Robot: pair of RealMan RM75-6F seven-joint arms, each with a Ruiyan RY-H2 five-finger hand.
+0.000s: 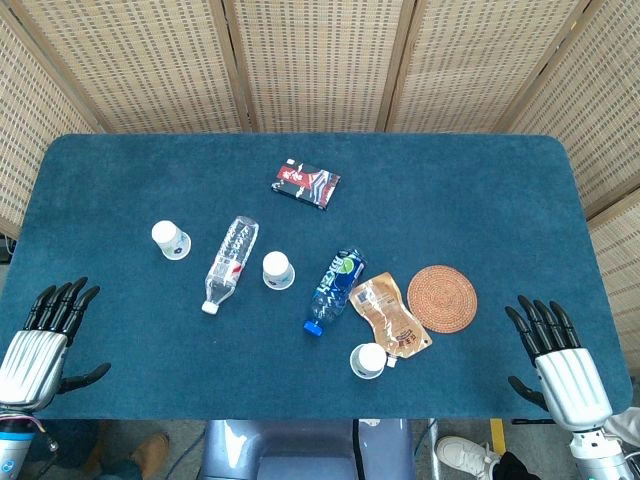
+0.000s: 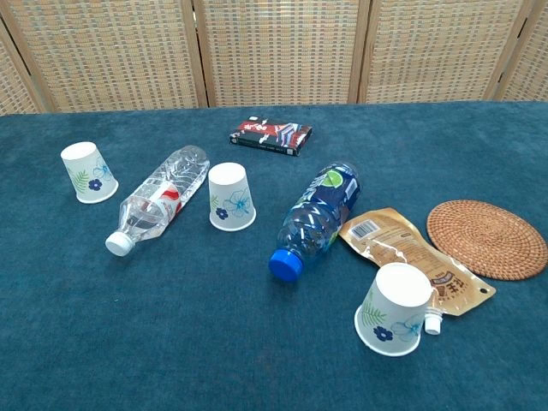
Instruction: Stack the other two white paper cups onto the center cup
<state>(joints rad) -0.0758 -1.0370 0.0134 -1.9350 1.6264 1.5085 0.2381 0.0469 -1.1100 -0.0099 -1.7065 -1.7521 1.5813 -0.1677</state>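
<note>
Three white paper cups with blue flower prints stand upside down on the blue table. The left cup (image 1: 171, 240) (image 2: 88, 172) is at the far left. The center cup (image 1: 278, 270) (image 2: 231, 197) stands between the two bottles. The right cup (image 1: 367, 360) (image 2: 394, 309) sits near the front edge, against the brown pouch. My left hand (image 1: 45, 338) rests at the front left corner, fingers spread, holding nothing. My right hand (image 1: 558, 352) rests at the front right corner, also spread and empty. Neither hand shows in the chest view.
A clear water bottle (image 1: 229, 262) (image 2: 158, 206) lies between the left and center cups. A blue bottle (image 1: 335, 288) (image 2: 315, 217) lies right of the center cup. A brown pouch (image 1: 390, 316) (image 2: 413, 259), a woven coaster (image 1: 441, 296) (image 2: 485, 238) and a dark box (image 1: 306, 183) (image 2: 271, 135) also lie on the table.
</note>
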